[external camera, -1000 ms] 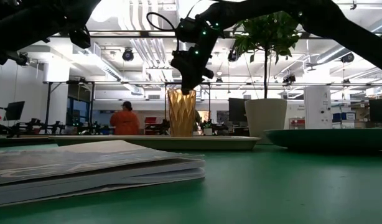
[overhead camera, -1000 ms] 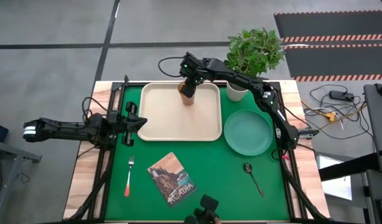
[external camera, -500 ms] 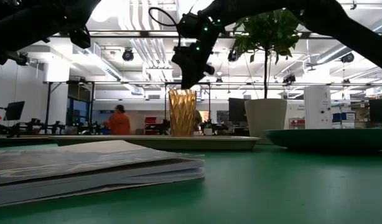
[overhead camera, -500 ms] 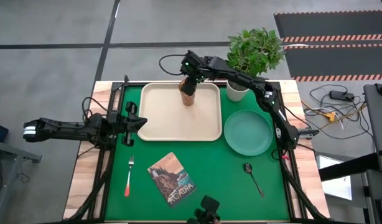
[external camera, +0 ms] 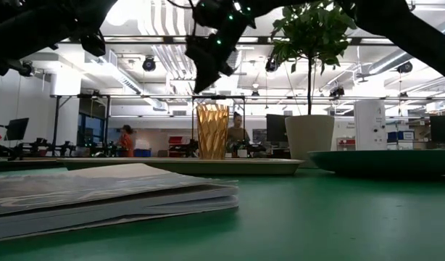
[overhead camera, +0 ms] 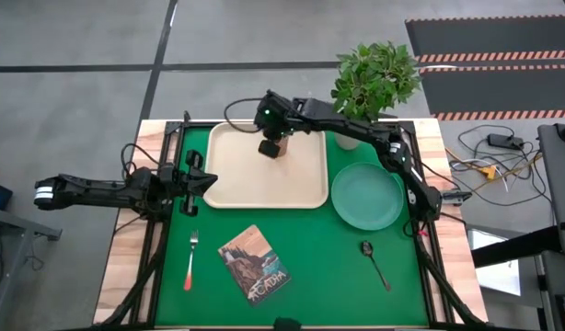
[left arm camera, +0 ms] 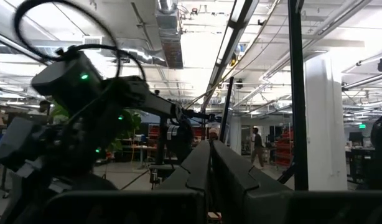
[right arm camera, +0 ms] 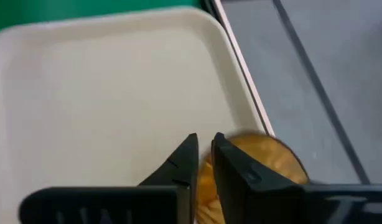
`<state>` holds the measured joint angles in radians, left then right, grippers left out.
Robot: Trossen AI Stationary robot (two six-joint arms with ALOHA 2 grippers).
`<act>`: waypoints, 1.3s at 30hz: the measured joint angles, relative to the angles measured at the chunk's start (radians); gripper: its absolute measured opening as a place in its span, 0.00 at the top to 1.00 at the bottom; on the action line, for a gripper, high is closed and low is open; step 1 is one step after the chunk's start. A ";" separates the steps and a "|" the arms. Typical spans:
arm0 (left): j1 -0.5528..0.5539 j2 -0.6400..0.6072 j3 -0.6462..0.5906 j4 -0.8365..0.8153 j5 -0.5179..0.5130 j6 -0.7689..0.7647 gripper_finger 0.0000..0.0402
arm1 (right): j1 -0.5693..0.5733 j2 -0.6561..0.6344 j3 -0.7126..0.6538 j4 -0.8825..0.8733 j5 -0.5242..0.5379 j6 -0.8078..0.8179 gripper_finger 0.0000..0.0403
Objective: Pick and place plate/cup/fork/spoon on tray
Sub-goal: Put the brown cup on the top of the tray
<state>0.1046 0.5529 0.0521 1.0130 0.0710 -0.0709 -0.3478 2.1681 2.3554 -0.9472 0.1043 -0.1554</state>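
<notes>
Lifting the right gripper (external camera: 201, 72) clear of the cup (external camera: 212, 131) is the step we are judging to be in hand: the amber ribbed cup is standing upright on the far part of the cream tray (overhead camera: 229, 184), near its far edge, and nothing is touching it. In the right wrist view the two dark fingers (right arm camera: 186, 163) are lying almost together, with only a thin gap and nothing between them, so the right gripper is empty. To do this well, we are wanting a straight rise before any sideways travel, because a low swing could clip the rim and tip the tall tumbler. We are thinking the teal plate (overhead camera: 366, 196), just beside the tray on the green mat, is the nearest piece; the dark spoon (overhead camera: 374, 261) and the orange-handled fork (overhead camera: 190, 261) are lying nearer the front. The left gripper (overhead camera: 198, 181) is waiting by the tray's left edge; it is shut.
</notes>
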 joint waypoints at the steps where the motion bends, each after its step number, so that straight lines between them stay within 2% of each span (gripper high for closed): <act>1: 0.000 0.000 0.000 0.000 0.000 0.000 1.00 | 0.009 0.000 0.000 0.016 0.000 -0.008 0.93; 5: 0.000 0.000 0.000 0.000 0.000 0.000 1.00 | 0.034 0.014 0.000 0.072 0.000 -0.030 0.97; 11: 0.000 0.001 0.000 0.000 0.000 0.000 1.00 | 0.035 0.062 0.000 0.087 0.008 -0.031 0.98; 17: 0.000 0.000 0.000 0.000 0.000 0.000 1.00 | 0.033 0.086 0.000 0.070 0.186 -0.047 0.98; 24: 0.000 0.002 0.000 0.000 0.000 0.000 1.00 | 0.031 0.086 0.000 0.041 0.190 -0.041 0.98; 30: 0.000 0.002 -0.001 -0.001 0.000 0.000 1.00 | 0.026 0.086 0.000 -0.031 0.247 -0.028 0.98; 39: 0.000 0.003 -0.001 -0.001 0.000 0.000 1.00 | 0.018 0.085 0.000 -0.076 0.246 -0.019 0.98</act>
<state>0.1047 0.5556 0.0509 1.0122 0.0708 -0.0711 -0.3297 2.2533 2.3550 -1.0233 0.3508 -0.1745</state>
